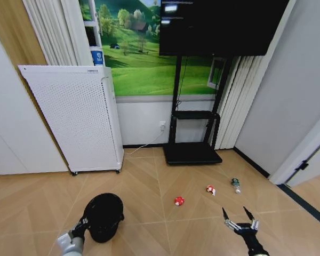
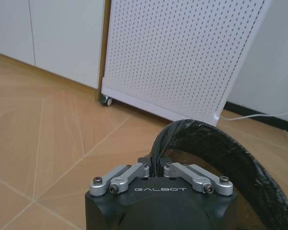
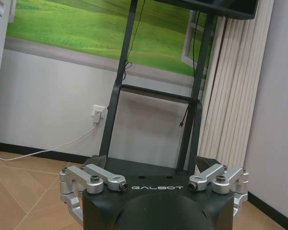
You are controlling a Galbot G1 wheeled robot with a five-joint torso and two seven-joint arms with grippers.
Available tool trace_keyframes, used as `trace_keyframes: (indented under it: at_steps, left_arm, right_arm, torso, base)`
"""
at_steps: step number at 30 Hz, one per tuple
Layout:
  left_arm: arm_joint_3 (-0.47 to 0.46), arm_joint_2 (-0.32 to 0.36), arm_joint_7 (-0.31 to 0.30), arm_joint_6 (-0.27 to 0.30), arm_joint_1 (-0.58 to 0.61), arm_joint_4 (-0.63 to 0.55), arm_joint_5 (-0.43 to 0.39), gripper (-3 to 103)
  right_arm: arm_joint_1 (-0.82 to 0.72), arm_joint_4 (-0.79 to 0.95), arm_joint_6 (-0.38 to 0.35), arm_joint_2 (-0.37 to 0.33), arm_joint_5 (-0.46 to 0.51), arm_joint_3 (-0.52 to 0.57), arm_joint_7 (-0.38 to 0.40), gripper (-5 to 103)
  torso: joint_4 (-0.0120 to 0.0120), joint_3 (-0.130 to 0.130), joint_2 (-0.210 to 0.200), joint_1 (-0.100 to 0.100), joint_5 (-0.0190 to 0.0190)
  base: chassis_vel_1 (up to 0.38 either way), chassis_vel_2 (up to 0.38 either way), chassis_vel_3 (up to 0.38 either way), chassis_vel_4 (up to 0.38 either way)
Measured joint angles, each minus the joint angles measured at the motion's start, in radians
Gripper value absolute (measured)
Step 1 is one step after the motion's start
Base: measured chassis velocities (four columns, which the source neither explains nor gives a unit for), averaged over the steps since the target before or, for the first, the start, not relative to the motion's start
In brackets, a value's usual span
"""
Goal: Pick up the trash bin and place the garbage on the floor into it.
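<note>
The black round trash bin (image 1: 104, 216) hangs at the lower left of the head view, its rim pinched by my left gripper (image 1: 86, 221). In the left wrist view the left gripper (image 2: 156, 165) is shut on the bin's rim (image 2: 221, 143). The garbage lies on the wooden floor ahead to the right: a red crumpled piece (image 1: 179, 201), a red-and-white piece (image 1: 210, 189) and a small clear bottle (image 1: 236, 185). My right gripper (image 1: 234, 214) hovers open at the lower right, short of the bottle. In its own wrist view the right gripper (image 3: 151, 163) holds nothing.
A tall white perforated appliance (image 1: 77, 117) on wheels stands against the left wall. A black TV stand (image 1: 192, 152) with a flat base sits at the back wall, with a white cable and socket (image 1: 162, 126) beside it. A doorway edge (image 1: 304, 160) is at the right.
</note>
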Motion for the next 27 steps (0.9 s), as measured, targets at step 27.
trace_keyframes:
  at_steps: [27]
  left_arm:
    - [-0.131,0.050,-0.001,-0.008,0.252,-0.224,0.028,7]
  right_arm:
    - [0.063,-0.083,-0.041,-0.049,0.054,-0.059,-0.059,100]
  torso:
    - [0.0001,0.000,0.000,0.000,0.0001]
  base:
    - [-0.064,0.058,0.061,-0.059]
